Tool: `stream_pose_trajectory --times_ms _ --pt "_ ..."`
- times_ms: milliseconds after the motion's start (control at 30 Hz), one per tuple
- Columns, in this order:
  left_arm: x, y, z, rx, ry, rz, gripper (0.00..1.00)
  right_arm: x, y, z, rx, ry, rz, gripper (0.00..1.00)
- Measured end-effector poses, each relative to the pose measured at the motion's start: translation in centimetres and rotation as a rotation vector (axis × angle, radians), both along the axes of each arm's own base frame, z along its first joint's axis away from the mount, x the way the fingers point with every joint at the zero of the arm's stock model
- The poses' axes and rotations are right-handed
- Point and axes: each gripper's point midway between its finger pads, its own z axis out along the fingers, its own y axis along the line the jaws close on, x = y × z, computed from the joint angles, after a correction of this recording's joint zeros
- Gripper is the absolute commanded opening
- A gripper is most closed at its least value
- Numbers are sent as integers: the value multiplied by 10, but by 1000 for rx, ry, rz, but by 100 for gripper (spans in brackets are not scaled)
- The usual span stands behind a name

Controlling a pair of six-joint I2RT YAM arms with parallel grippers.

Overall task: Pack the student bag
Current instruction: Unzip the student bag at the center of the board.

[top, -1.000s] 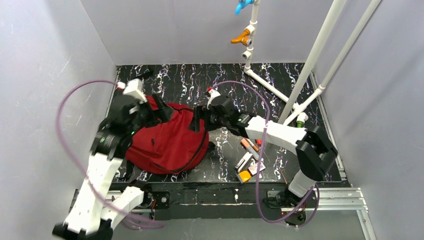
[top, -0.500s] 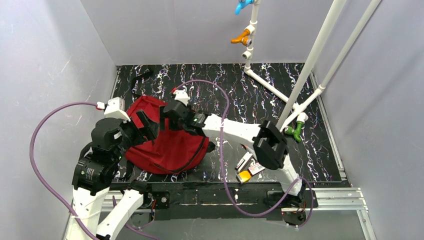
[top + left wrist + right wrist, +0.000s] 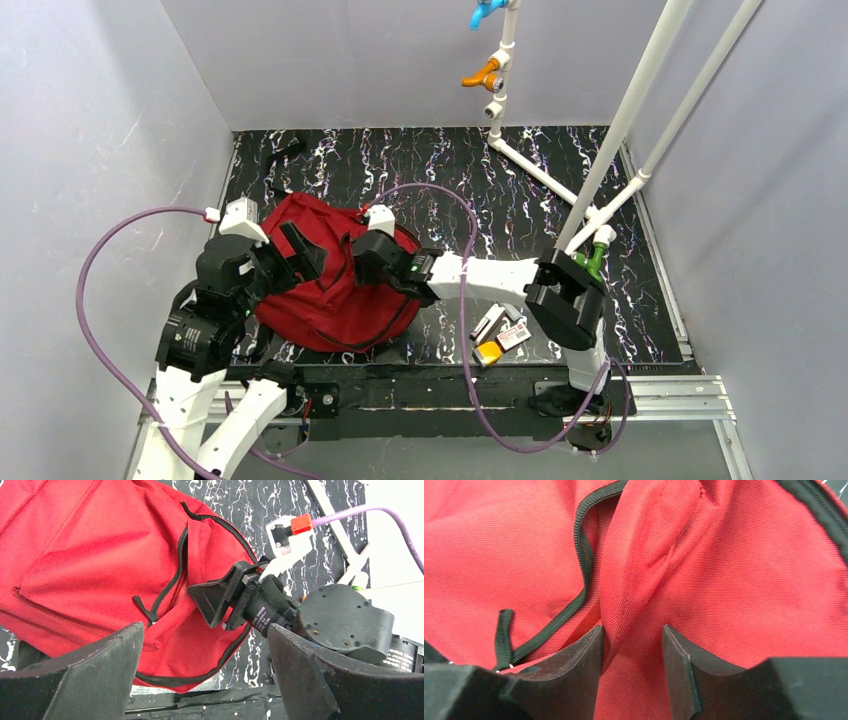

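Black marbled desk [image 3: 500, 180], left side: we see the red student bag [image 3: 310, 305] lying flat, our right hand [image 3: 631, 630] open around a fabric fold beside its zip [image 3: 583, 545], our left hand [image 3: 205, 630] spread wide above it, holding nothing.

The dark red student bag [image 3: 322, 300] lies flat at lower left of the overhead view, its fabric rumpled and its black zip curving.

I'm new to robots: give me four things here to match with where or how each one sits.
1 dark red soft fabric backpack
2 left end effector
3 right end effector
4 orange plastic clip

A on the white pipe
B open wide, facing the backpack
C straddling a fold beside the black zip
D lying on the black marbled table

Pairs: 1-D, 2-B, 3-C, 4-A
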Motion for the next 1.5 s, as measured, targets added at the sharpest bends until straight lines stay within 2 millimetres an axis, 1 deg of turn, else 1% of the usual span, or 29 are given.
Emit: stream_pose_trajectory --times_ms 100,200,300,367,467,500,533,567,667,733,800,867,933,1033,1067,1100,1167,1233,1300,1400,1433,1500 --pt "3 -5 -6 -24 13 -7 93 -3 -4 -2 89 40 35 35" --pt "9 -12 -13 -44 43 -17 91 2 -4 -13 170 120 57 19" --pt "18 -21 -21 -56 79 -43 86 11 -4 -22 255 201 83 12" --pt "27 -29 -31 -49 126 -75 80 13 -3 -23 308 241 106 9" --pt "48 -39 -58 10 245 -132 65 12 1 -25 371 276 144 8" --pt "54 -41 -65 32 280 -147 63 10 2 -25 381 282 155 7" --pt "65 -43 -78 72 333 -169 63 8 3 -25 395 288 165 7" --pt "75 -45 -89 103 376 -187 64 6 5 -25 408 294 174 7" --pt "96 -48 -117 190 473 -234 66 2 7 -22 431 303 197 7" --pt "107 -47 -130 265 506 -250 65 0 9 -20 445 305 210 7" --pt "114 -49 -138 358 528 -275 62 -1 10 -18 452 307 220 7" --pt "122 -49 -144 459 532 -293 55 -2 11 -17 458 309 225 7" --pt "125 -46 -150 553 544 -304 43 -2 12 -16 462 309 228 8" --pt "128 -32 -158 674 579 -288 12 -2 12 -15 466 307 232 8" --pt "129 -25 -160 720 594 -278 4 -2 13 -14 468 308 232 8" --pt "129 -18 -160 758 604 -266 1 -2 13 -14 471 307 231 8" --pt "129 -9 -158 803 609 -244 0 -2 13 -14 474 309 231 8" --pt "130 -7 -147 803 573 -223 0 -3 13 -13 476 310 234 8" --pt "128 -10 -127 753 487 -215 0 -3 13 -13 475 309 234 8" --pt "115 -16 -82 644 298 -246 0 -3 13 -13 472 302 238 11" --pt "109 -17 -71 624 252 -262 0 -3 14 -13 468 298 243 15" --pt "98 -15 -59 614 199 -299 0 -3 15 -11 466 290 251 22"
